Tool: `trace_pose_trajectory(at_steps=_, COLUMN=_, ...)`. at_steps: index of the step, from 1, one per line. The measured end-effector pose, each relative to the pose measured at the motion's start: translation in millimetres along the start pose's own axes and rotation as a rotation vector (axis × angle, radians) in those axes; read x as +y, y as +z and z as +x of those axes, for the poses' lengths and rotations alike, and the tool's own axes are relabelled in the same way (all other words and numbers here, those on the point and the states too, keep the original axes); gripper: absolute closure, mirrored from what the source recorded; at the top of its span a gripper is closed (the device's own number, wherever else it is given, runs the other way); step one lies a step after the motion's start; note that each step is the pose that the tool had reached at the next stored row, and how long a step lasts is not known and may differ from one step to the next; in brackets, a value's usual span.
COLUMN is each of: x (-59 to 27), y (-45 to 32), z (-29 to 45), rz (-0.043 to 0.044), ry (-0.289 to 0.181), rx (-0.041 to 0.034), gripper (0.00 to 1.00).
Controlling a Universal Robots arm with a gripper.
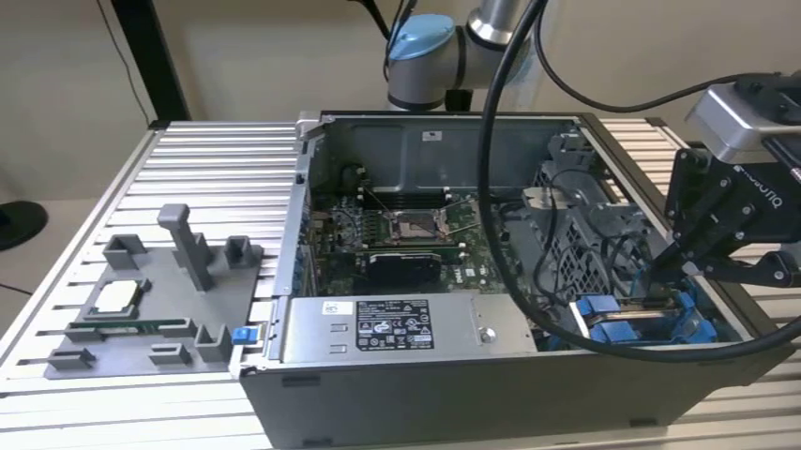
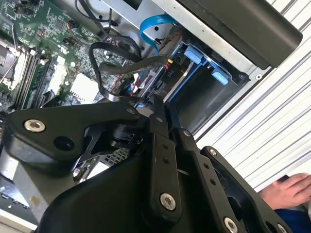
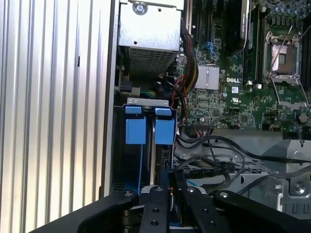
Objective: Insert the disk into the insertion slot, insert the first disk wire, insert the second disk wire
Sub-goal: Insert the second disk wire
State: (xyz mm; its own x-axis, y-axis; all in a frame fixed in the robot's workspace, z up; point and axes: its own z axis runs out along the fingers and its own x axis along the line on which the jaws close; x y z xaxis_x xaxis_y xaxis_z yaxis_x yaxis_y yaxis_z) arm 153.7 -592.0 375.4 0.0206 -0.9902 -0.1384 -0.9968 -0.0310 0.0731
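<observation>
My end effector (image 2: 156, 108) pinched together on a thin wire plug at disk (image 3: 151, 145) rear in slot (image 3: 119, 145) — stiff connector, floppy lead, grip plug body.

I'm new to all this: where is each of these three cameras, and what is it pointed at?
Exterior view: off the arm, looking down into the open computer case on a ribbed table; the gripper hangs over the drive bay.
First wrist view: rides near the wrist, looking past the gripper at the drive bay and circuit board.
Second wrist view: also near the wrist, looking along the gripper at black cables; a hand shows.
Shared: both wrist views show the blue drive rails.
</observation>
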Motion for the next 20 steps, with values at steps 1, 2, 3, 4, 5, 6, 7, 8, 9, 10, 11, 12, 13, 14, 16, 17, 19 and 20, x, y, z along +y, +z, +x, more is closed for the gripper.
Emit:
trace_pose_trajectory(at_steps=1, x=0.0, y=0.0, z=0.0, rz=0.0, ry=0.0, rx=0.0, gripper=1.0)
trace_pose_trajectory(at_steps=2, x=0.0, y=0.0, z=0.0, rz=0.0, ry=0.0, rx=0.0, gripper=1.0)
trace_pose_trajectory(at_steps=3, x=0.0, y=0.0, z=0.0, rz=0.0, ry=0.0, rx=0.0001, gripper=1.0)
trace_pose_trajectory(at_steps=4, x=0.0, y=0.2, z=0.0, rz=0.0, ry=0.0, rx=0.0, gripper=1.0)
trace_pose_trajectory(at_steps=5, x=-0.1, y=0.7, z=0.0, rz=0.0, ry=0.0, rx=-0.0003, gripper=1.0)
trace_pose_trajectory(at_steps=6, x=-0.1, y=1.3, z=0.0, rz=0.0005, ry=0.0, rx=-0.0003, gripper=1.0)
trace_pose_trajectory(at_steps=7, x=-0.2, y=2.1, z=0.1, rz=0.0016, ry=0.0, rx=0.0001, gripper=1.0)
trace_pose_trajectory(at_steps=8, x=-0.2, y=3.1, z=0.2, rz=0.0034, ry=0.0, rx=0.0002, gripper=1.0)
trace_pose_trajectory(at_steps=9, x=0.1, y=4.5, z=0.2, rz=0.0057, ry=-0.001, rx=0.0002, gripper=1.0)
trace_pose_trajectory(at_steps=10, x=0.4, y=6.1, z=0.2, rz=0.0085, ry=-0.001, rx=0.0002, gripper=1.0)
trace_pose_trajectory(at_steps=11, x=0.8, y=7.6, z=0.1, rz=0.0112, ry=-0.002, rx=0.0002, gripper=1.0)
trace_pose_trajectory(at_steps=12, x=1.5, y=9.0, z=-0.1, rz=0.0141, ry=-0.002, rx=0.0004, gripper=1.0)
trace_pose_trajectory(at_steps=13, x=2.3, y=10.5, z=-0.3, rz=0.0167, ry=-0.002, rx=0.0005, gripper=1.0)
trace_pose_trajectory(at_steps=14, x=2.7, y=12.1, z=-0.4, rz=0.0191, ry=-0.002, rx=0.0004, gripper=1.0)
trace_pose_trajectory(at_steps=16, x=2.7, y=14.7, z=-0.7, rz=0.0231, ry=-0.002, rx=0.0005, gripper=1.0)
trace_pose_trajectory(at_steps=17, x=2.6, y=16.0, z=-0.8, rz=0.0254, ry=-0.003, rx=0.0007, gripper=1.0)
trace_pose_trajectory(at_steps=19, x=2.5, y=18.4, z=-0.8, rz=0.0302, ry=-0.003, rx=0.001, gripper=1.0)
trace_pose_trajectory(at_steps=20, x=2.4, y=19.2, z=-0.9, rz=0.0315, ry=-0.003, rx=0.001, gripper=1.0)
